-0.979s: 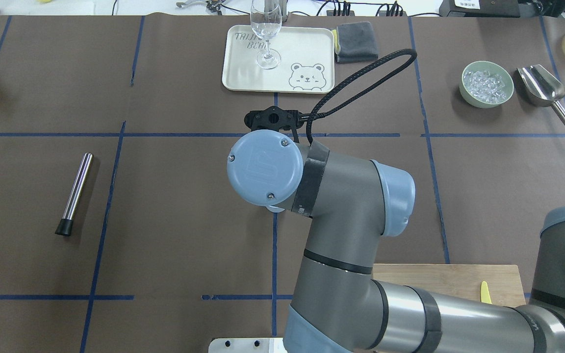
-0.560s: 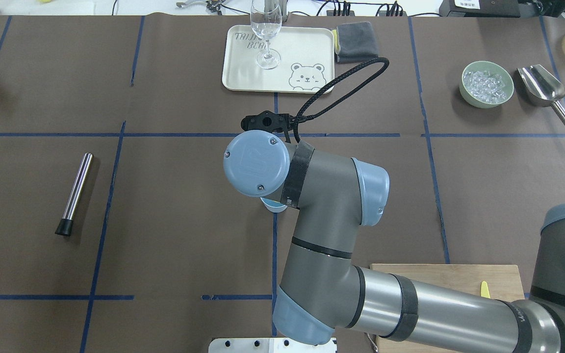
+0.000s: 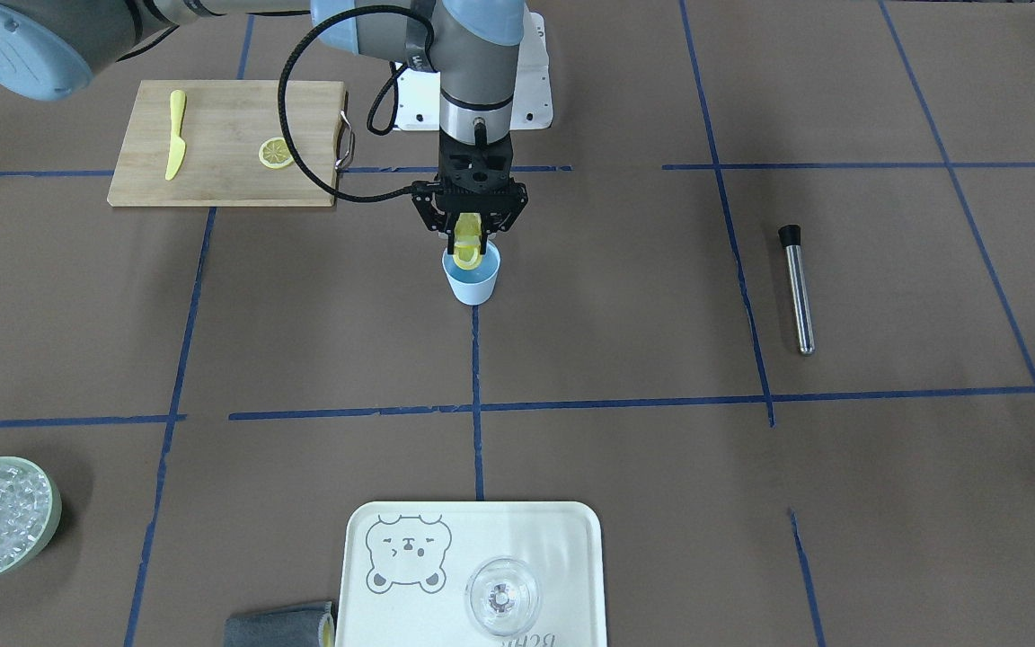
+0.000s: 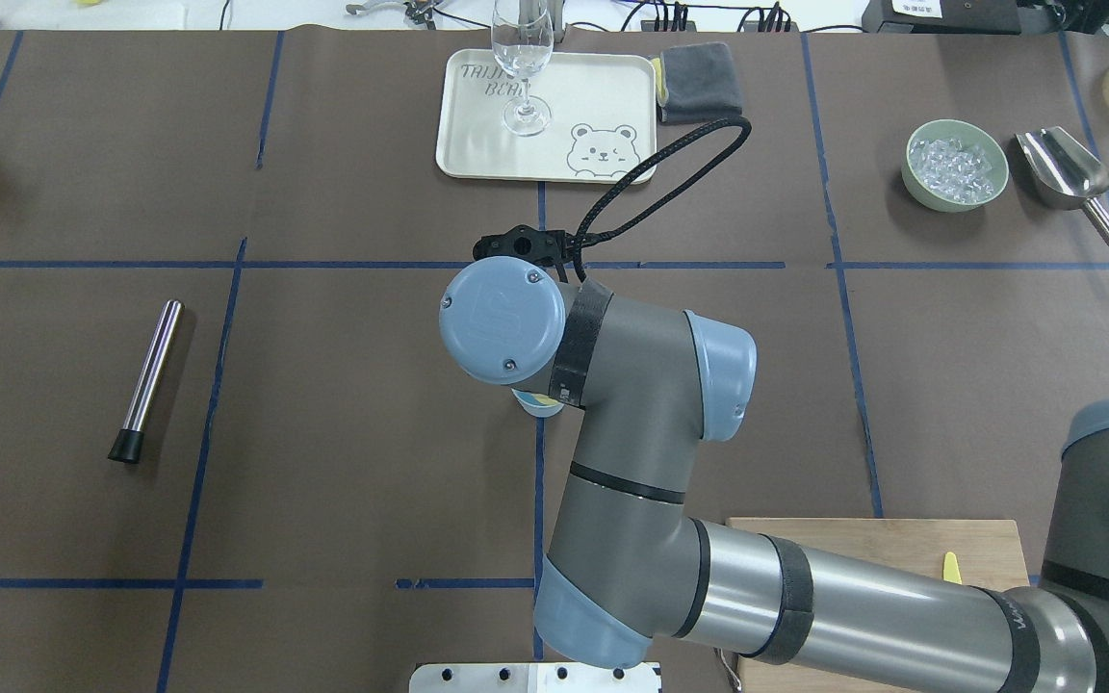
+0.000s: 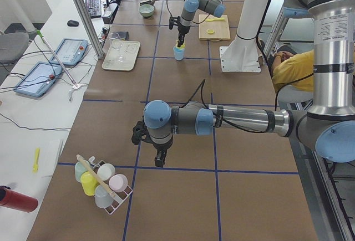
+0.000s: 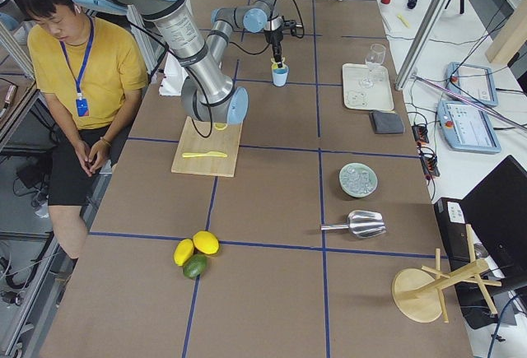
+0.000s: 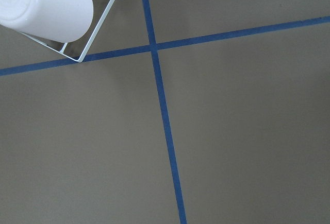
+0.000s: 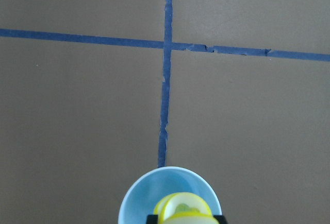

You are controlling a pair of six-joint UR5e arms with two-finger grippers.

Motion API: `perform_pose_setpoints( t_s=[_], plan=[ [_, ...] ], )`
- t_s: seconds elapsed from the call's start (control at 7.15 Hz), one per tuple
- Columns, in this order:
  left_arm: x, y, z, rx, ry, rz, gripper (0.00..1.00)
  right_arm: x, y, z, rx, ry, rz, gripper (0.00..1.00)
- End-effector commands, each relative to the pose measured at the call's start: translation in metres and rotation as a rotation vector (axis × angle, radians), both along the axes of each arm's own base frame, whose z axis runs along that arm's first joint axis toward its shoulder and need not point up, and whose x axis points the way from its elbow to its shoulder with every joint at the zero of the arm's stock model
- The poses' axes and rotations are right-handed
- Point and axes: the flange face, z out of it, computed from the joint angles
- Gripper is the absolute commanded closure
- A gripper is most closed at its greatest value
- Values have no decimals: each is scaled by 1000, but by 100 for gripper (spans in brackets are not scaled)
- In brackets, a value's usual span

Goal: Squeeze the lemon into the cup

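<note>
Yellow-rinded lemon piece (image 3: pixel 467 254), small and round: clenched in the right arm's jaws directly over the mouth of the small light-blue tapered cup (image 3: pixel 473 280). Whether its lower edge dips inside the rim cannot be told. Hazards, as judged: the slick rind may squirt sideways out of the clench under a hard squeeze and land beside the cup; juice may spray past the rim if the piece sits off-centre; jaws brought lower could knock the light, handleless cup over on the brown paper-covered tabletop (image 3: pixel 625 296). Appearance: glossy yellow rind around paler flesh, showing in the right wrist view as a yellow ring, narrower than the cup's mouth. Well apart: pale wooden cutting board (image 3: pixel 221 171) bearing a thin round lemon slice (image 3: pixel 276 153) and a yellow plastic knife (image 3: pixel 175 135). Left arm's jaws: low over the tabletop's far end, near a white wire rack of pastel cups (image 5: pixel 102 183); empty; released or clenched, cannot tell.
</note>
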Motion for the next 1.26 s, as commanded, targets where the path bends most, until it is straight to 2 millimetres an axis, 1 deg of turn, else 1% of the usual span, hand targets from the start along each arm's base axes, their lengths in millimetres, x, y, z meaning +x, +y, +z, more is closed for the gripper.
perform_pose_setpoints(
  t_s=[0.0,0.28,0.42,0.56,0.7,0.84,0.98,1.12],
  plan=[
    [0,0,0,-1,1,0,0,1,0,-3,4,-5,-2,0],
    [0,1,1,-4,1,0,0,3,2,-5,-4,-12,-13,0],
    [0,0,1,-7,1,0,0,15,-10,-8,-14,-26,-54,0],
    [0,0,0,-5,0,-1,0,37,-25,-12,10,-40,-87,0],
    [0,-1,-11,24,-6,0,0,68,-52,-10,-2,-59,-97,0],
    [-1,-7,-18,50,-20,0,0,114,-79,4,25,-65,-143,0],
    [-4,-10,-24,88,-79,-4,0,165,-97,29,49,-72,-196,0],
    [-7,-17,-53,144,-113,-17,0,229,-116,60,83,-73,-247,0]
  ],
)
